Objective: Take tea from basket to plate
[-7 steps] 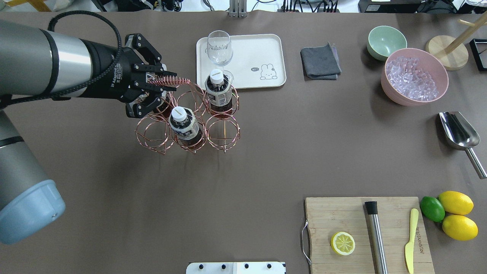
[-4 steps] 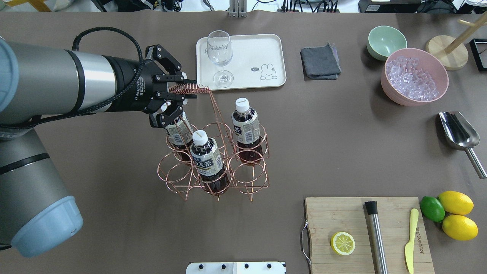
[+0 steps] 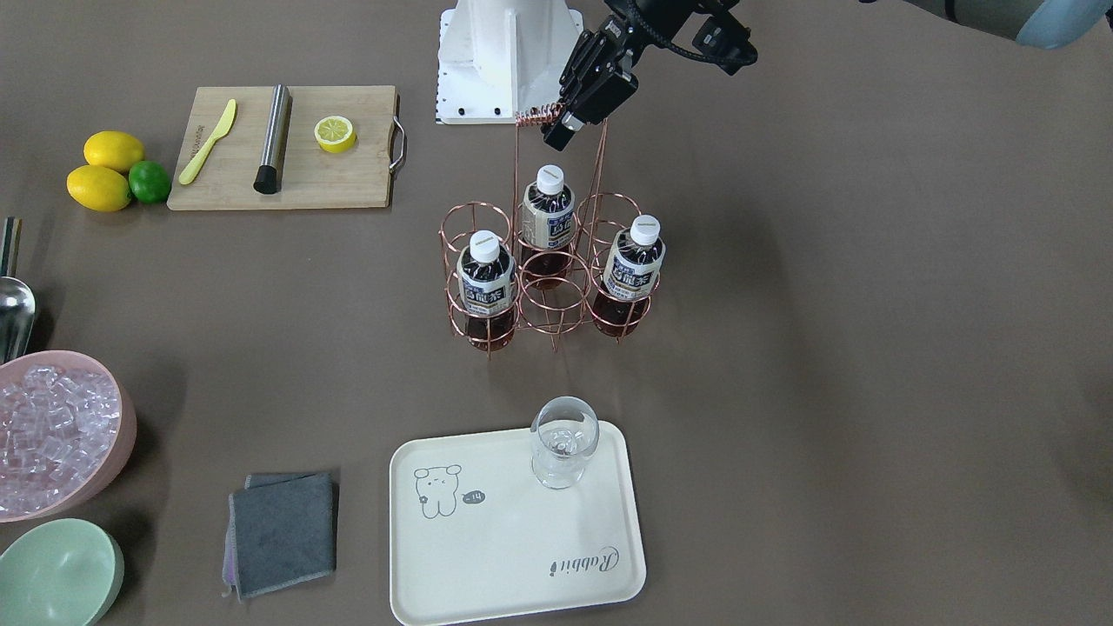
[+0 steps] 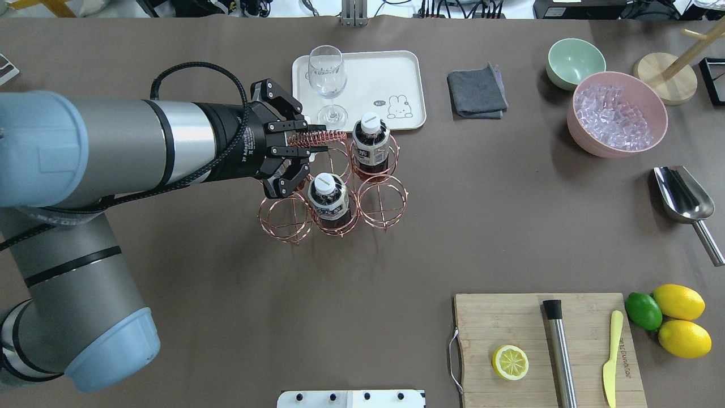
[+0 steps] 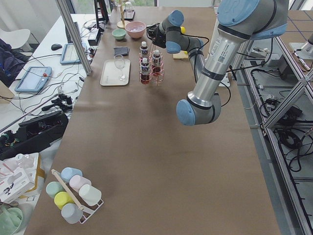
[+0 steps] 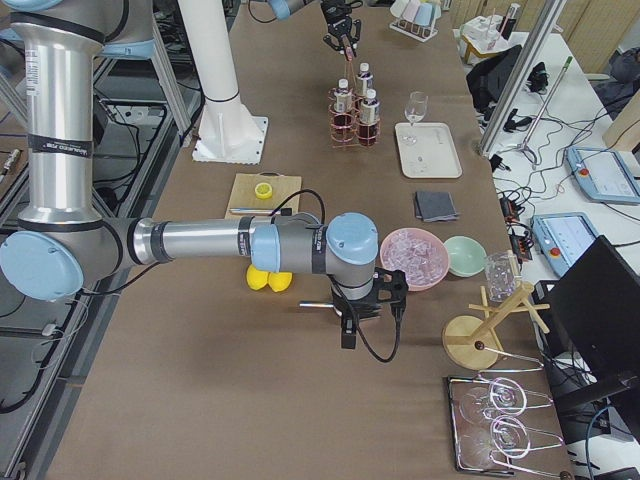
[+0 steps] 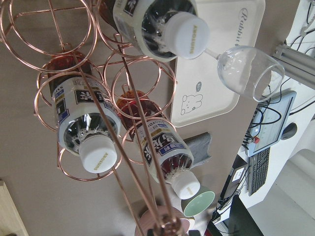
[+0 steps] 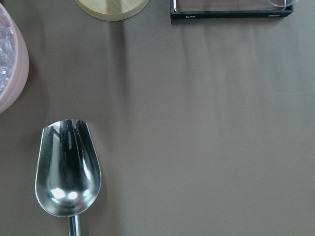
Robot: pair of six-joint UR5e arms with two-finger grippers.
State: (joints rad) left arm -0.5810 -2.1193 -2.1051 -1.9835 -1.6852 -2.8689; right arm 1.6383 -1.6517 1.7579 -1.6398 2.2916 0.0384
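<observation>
My left gripper (image 4: 310, 143) is shut on the twisted handle of the copper wire basket (image 4: 382, 198), also seen in the front view (image 3: 548, 300). Three tea bottles stand in its rings: one (image 4: 371, 141) at the far right, one (image 4: 327, 195) in the near middle, and one mostly hidden under my gripper. All three show in the front view (image 3: 485, 283) and the left wrist view (image 7: 93, 128). The cream plate (image 4: 391, 73) lies just beyond the basket. My right gripper (image 6: 346, 335) hangs over the table's right end; it is open.
A wine glass (image 4: 327, 73) stands on the plate's left end. A grey cloth (image 4: 477, 92), green bowl (image 4: 573, 62), pink ice bowl (image 4: 617, 113) and metal scoop (image 4: 682, 198) lie to the right. A cutting board (image 4: 510, 317) with lemon half and tools lies front right.
My left gripper has carried the basket by its handle to the right, toward the plate. The basket swung out toward the robot's side and now hangs back under the gripper.
</observation>
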